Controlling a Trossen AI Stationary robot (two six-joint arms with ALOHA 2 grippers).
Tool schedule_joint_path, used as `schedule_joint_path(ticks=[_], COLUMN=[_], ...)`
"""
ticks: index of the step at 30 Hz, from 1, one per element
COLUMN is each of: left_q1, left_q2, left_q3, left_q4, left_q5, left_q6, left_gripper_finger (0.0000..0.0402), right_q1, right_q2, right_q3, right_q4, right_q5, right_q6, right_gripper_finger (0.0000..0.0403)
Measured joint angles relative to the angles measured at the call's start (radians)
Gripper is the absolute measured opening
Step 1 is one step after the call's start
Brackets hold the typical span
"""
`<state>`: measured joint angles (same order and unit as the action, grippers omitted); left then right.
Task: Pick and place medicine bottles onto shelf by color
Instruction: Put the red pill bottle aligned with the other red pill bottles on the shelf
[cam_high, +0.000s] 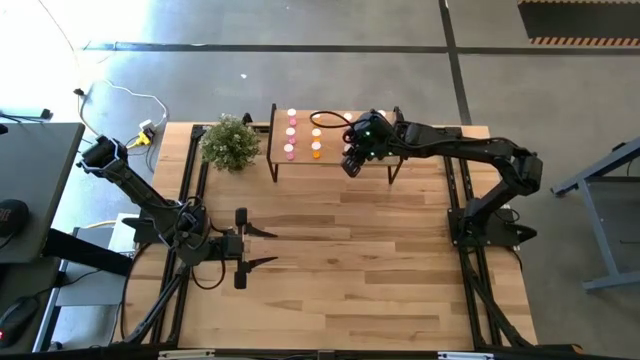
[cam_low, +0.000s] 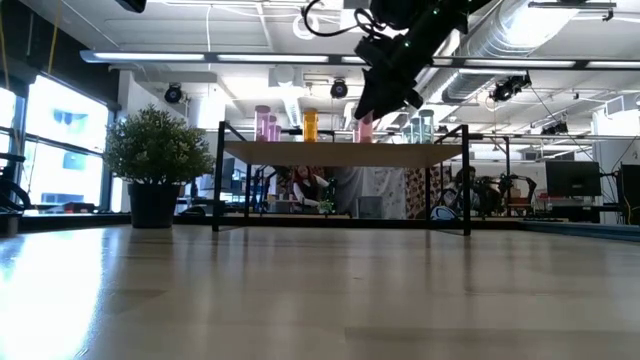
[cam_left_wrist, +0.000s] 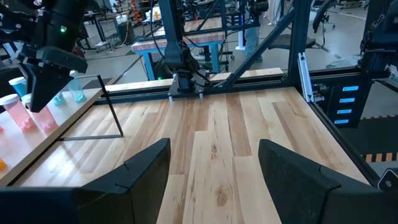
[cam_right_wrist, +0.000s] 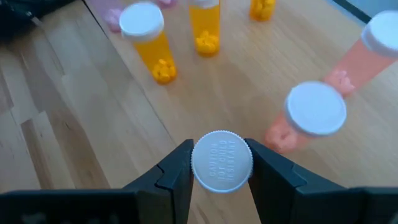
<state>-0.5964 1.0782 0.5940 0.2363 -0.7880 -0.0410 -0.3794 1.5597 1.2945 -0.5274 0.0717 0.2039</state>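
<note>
Right end effector (cam_right_wrist: 221, 167): I have it over the shelf (cam_high: 335, 160), narrowed onto a white-capped bottle (cam_right_wrist: 222, 160); both fingers press the cap's sides, so the bottle hangs upright for a straight set-down.
Held bottle colour: I cannot tell from the wrist view; only the cap shows. In the low view the bottle under the end effector looks pink.
Shelf layout: pink bottles (cam_high: 291, 133) stand in a column at the shelf's plant end; orange bottles (cam_high: 316, 141) stand in the next column toward the end effector. I judge the columns sort by colour.
Neighbours: two red-pink bottles (cam_right_wrist: 314, 118) stand just beside the held one, which fits a third column there.
Left end effector (cam_high: 258, 247): parked wide and empty over the surface (cam_high: 350, 280), well apart from the shelf, to keep clear.
Plant (cam_high: 231, 142): just beside the shelf's end, untouched.
Risk: I judge the close neighbours could be tipped on release.
</note>
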Motion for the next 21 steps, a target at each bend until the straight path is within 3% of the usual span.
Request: schedule_joint_path(ticks=[21], left_q1=[0.0], left_q2=[0.0], left_q3=[0.0], left_q4=[0.0], left_q5=[0.0], left_q6=[0.0], left_gripper_finger=[0.0234], right_q1=[0.0], right_q2=[0.0], right_q3=[0.0], right_q4=[-0.022], right_q5=[0.011], right_q6=[-0.003], right_gripper_finger=[0.013])
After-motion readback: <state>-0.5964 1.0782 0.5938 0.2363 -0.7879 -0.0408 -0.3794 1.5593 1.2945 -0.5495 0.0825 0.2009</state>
